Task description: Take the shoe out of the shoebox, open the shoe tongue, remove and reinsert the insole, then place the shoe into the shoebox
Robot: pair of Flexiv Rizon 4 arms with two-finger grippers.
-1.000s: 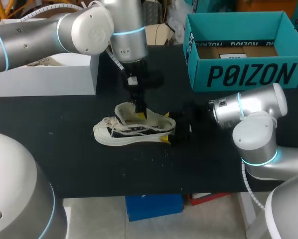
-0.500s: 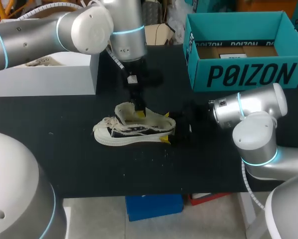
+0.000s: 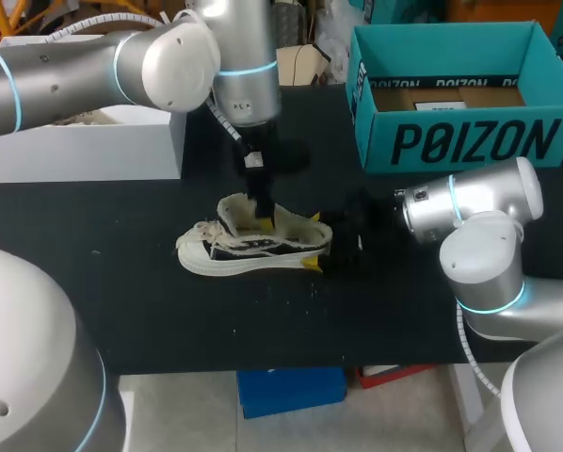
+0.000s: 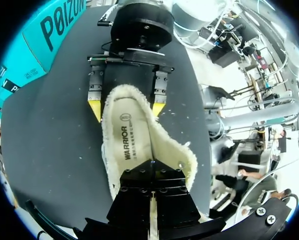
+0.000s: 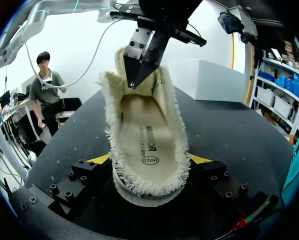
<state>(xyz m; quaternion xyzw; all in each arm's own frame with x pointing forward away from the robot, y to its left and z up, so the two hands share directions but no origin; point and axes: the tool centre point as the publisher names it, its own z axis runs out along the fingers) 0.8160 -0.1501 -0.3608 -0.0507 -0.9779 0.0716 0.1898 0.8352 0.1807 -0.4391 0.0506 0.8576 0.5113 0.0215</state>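
Right tool (image 5: 150,160) clamps the heel of the shoe (image 5: 149,125) — one yellow tip each side. Ahead of it, left tool (image 5: 134,81), fingers pressed together, dips inside the shoe's front.

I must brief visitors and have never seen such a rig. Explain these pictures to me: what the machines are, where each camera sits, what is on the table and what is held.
These are two robot arms working at a black table. The head view looks down from above and behind them. The two round pictures come from a camera on each arm's wrist, looking along its fingers. On the table are a fleece-lined shoe, a teal shoebox and a white box. The right gripper clamps the shoe's heel between its two yellow-tipped fingers. The left gripper reaches down into the shoe's opening with its fingers together; whether it pinches anything there cannot be seen.
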